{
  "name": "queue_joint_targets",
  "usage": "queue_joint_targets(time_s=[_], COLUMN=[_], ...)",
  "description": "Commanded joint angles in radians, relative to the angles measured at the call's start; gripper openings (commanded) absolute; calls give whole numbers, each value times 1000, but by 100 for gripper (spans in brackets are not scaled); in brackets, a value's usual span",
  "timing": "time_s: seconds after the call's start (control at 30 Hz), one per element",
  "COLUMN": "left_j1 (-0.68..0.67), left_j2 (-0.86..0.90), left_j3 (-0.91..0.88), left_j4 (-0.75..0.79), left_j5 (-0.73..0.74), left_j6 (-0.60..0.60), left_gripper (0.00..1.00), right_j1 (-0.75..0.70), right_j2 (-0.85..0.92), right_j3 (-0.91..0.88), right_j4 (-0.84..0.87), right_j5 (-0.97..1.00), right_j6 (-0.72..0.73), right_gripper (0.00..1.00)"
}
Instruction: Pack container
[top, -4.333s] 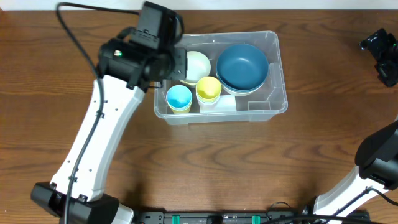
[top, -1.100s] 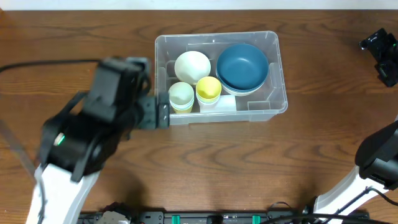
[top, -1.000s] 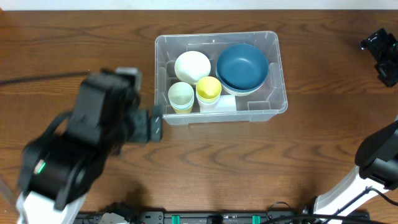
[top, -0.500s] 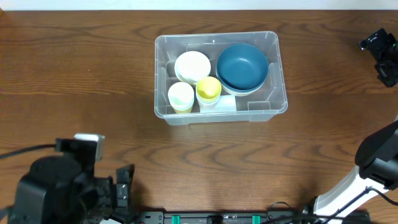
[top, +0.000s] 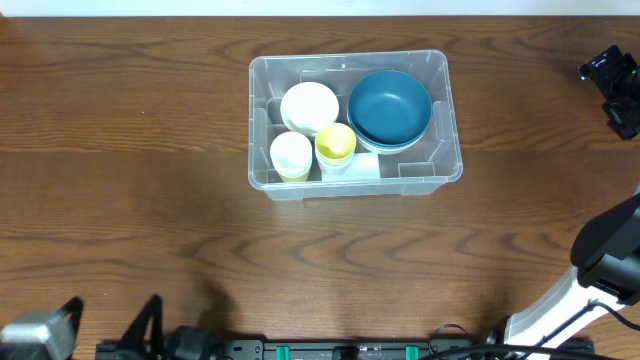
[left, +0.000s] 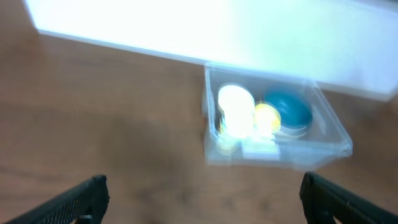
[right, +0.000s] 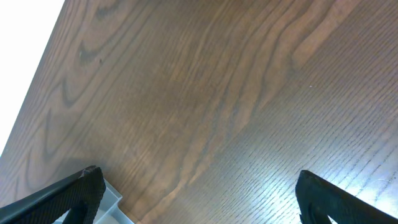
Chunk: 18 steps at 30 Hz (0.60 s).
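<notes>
The clear container (top: 443, 166) stands on the wooden table behind its middle. It holds a blue bowl (top: 390, 105), a white bowl (top: 309, 106), a yellow cup (top: 336, 143) and a pale cup (top: 291, 154). My left gripper (left: 202, 202) is open and empty, high over bare wood well in front of the container (left: 326, 148), which looks blurred there. Overhead, only bits of the left arm (top: 40, 336) show at the bottom-left edge. My right gripper (right: 198, 190) is open and empty over bare wood at the far right (top: 612, 84), apart from the container.
The right arm's base (top: 600, 272) rises at the table's right edge. A pale grey corner (right: 111, 200) shows beside the right gripper's left finger. Brown wood surrounds the container on all sides.
The left arm has drawn back from the container to the near-left corner, almost out of the overhead view. A pale cup sits where a blue cup showed. The right arm is still.
</notes>
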Motion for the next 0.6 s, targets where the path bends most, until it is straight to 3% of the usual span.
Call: queue_joint_targets(time_s=[0.0,0.17,0.43,0.57], left_j1=[115,216,269,286], left_j2=[-56,-160,-323,-359], left_j3=[-82,-274,-686,-858], left_j4=[79,287,810,1045], left_j5=[-15,63,171,252], left_j6=[10,10,18,80], left_gripper=[98,98,98,98], right_j1=[3,3,3,3], right_j2=[-1,-1,-1,-1], right_j3=[3,3,3,3], right_j4=[-1,-1,-1,-1], right_j5=[0,0,0,0], right_j6=[8,8,8,8], right_gripper=[99,99,99,99])
